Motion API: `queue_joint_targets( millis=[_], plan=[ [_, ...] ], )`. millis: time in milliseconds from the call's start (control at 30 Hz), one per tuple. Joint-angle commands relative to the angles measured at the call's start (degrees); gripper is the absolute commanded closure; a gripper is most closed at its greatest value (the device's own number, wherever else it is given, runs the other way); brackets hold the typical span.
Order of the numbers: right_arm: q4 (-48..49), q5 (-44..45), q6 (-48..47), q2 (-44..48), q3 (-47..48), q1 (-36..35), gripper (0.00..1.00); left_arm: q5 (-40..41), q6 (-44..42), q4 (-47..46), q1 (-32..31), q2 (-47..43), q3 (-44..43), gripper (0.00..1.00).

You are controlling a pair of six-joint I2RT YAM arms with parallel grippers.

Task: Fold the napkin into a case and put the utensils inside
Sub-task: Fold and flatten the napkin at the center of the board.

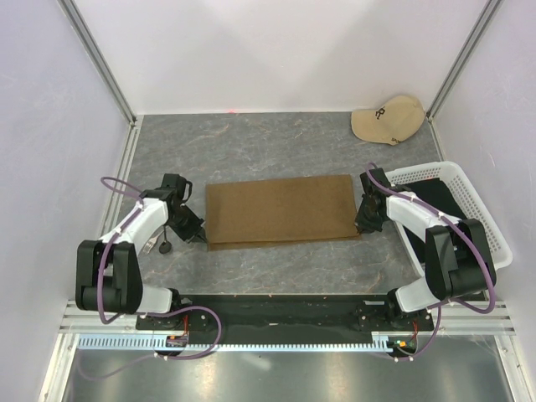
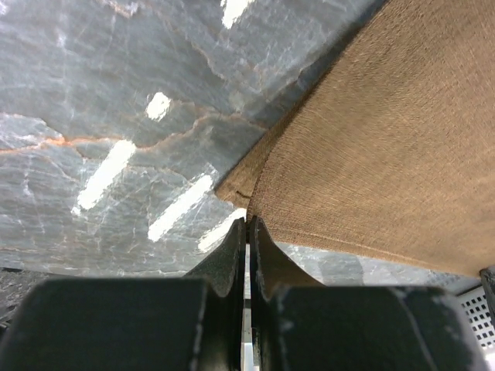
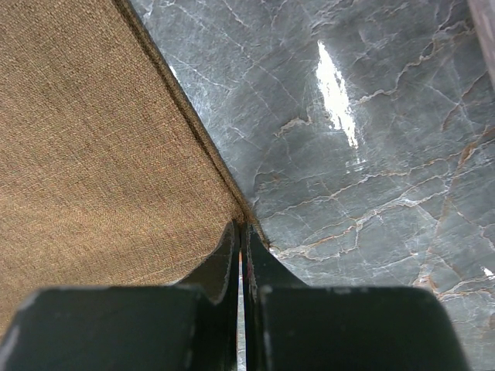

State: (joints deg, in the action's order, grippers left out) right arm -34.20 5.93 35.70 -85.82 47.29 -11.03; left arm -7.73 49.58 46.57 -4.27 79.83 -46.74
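Olive-brown napkin [image 1: 280,209], its near corners clamped one each in left tool [image 1: 201,239] and right tool [image 1: 362,228]

Beige cap [image 1: 387,119], white basket [image 1: 471,189], marble table [image 1: 268,146]

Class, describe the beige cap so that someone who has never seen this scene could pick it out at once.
Start at the grey marbled table and look to its far right corner, beyond the white mesh basket. There lies the cap. It alone is rounded and pale beige, while the napkin in the middle is flat and darker brown.
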Motion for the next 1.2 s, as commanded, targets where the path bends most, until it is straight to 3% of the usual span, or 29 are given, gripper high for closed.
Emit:
queue_joint_targets(
  millis=[0, 233, 367, 400, 567, 667, 700, 833, 1000, 1167],
  plan=[
    [-1.84, 2.86, -1.60, 0.13, 0.61, 0.57, 1.00, 2.01, 0.33, 1.77, 0.32, -1.79, 2.09, 0.98],
    [-1.57, 2.24, -2.65, 0.74, 1.14, 0.48, 0.97, -0.09, -0.45, -1.39, 0.32, 3.57, 5.34, 0.97],
    [-2.54, 2.94, -4.59, 2.23, 2.37, 0.57, 0.88, -1.94, -1.94, 1.06, 0.32, 2.62, 2.90, 0.85],
    [-2.72, 3.03, -5.03, 2.67, 3.33, 0.48, 0.79, -2.12, -2.38, 1.94, 0.32, 0.96, 2.10, 0.78],
    [-3.95, 4.52, -9.23, 6.45, 6.41, 0.48, 0.55, -0.71, -1.69, 7.40, 0.32, -6.17, -1.07, 0.54],
    [-4.30, 4.00, -11.52, 7.95, 8.78, 0.13, 0.42, -0.62, -1.68, 6.70, 0.32, -9.34, -0.90, 0.54],
    [-4.21, 2.61, -11.79, 8.21, 9.05, -0.13, 0.38, -1.93, -2.20, 5.48, 0.32, -9.69, -0.63, 0.66],
    [-2.28, -1.79, -11.01, 6.11, 8.61, -1.71, 0.43, -8.44, -3.18, -3.22, 0.23, -6.29, 0.95, 0.90],
    [1.93, -2.86, -8.90, 4.17, 4.40, -2.68, 0.66, -10.03, -3.79, -11.13, 0.23, 0.75, 2.97, 0.97],
    [4.57, -1.72, -8.10, 3.82, -0.69, -3.38, 0.73, -8.53, -6.25, -12.64, 0.23, 6.39, 3.76, 0.98]
  ],
)
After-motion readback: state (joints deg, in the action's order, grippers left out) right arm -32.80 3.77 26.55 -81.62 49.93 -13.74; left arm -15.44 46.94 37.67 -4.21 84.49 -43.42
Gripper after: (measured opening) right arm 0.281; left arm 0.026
